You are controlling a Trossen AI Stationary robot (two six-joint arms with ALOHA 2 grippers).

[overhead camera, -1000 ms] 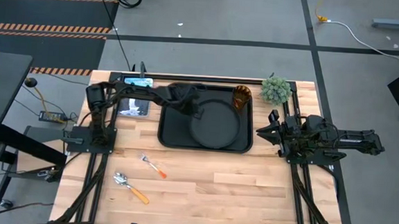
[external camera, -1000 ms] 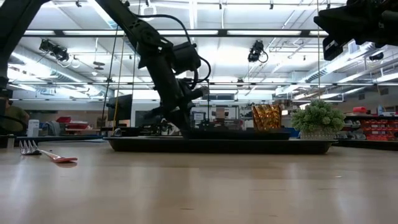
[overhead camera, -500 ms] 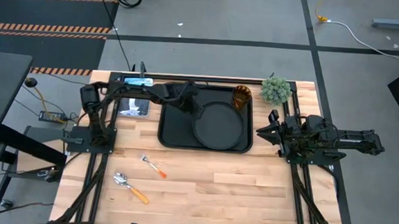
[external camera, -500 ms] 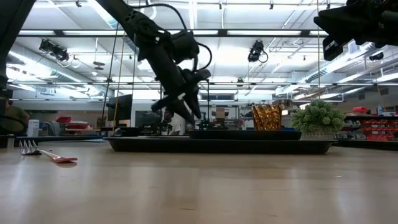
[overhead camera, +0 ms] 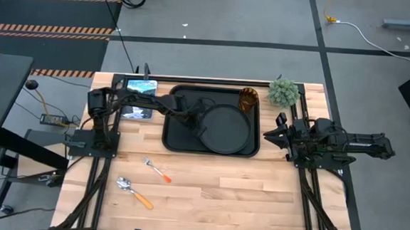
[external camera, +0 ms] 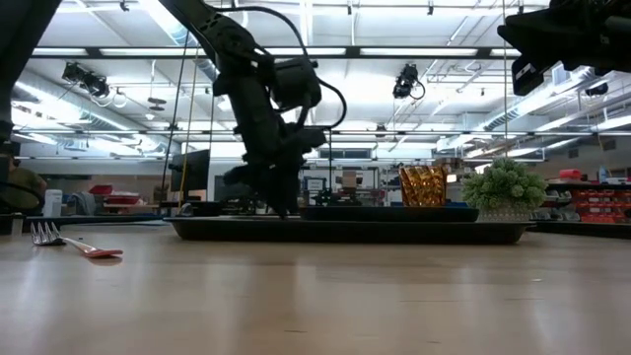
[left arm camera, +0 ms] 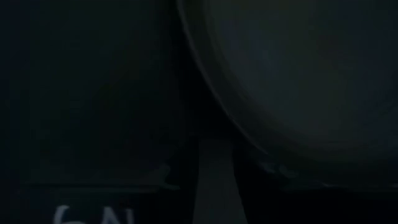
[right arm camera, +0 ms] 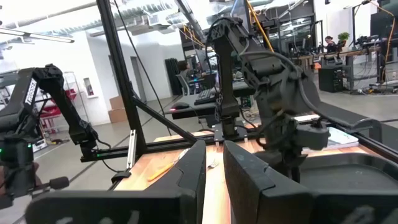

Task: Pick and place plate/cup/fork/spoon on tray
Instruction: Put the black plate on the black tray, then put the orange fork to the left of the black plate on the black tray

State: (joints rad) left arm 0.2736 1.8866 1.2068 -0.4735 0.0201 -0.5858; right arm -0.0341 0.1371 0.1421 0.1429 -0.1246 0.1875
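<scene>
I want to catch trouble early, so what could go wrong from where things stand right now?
The left gripper is low over the tray, right at the plate's rim; moving away carelessly could drag the plate toward the cup and tip it. The fork and spoon lie flat on the table, thin and hard to grip, so a pick may slip.

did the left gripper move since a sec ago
Yes. The left gripper has moved toward the near side of the tray, at the plate's left rim.
</scene>
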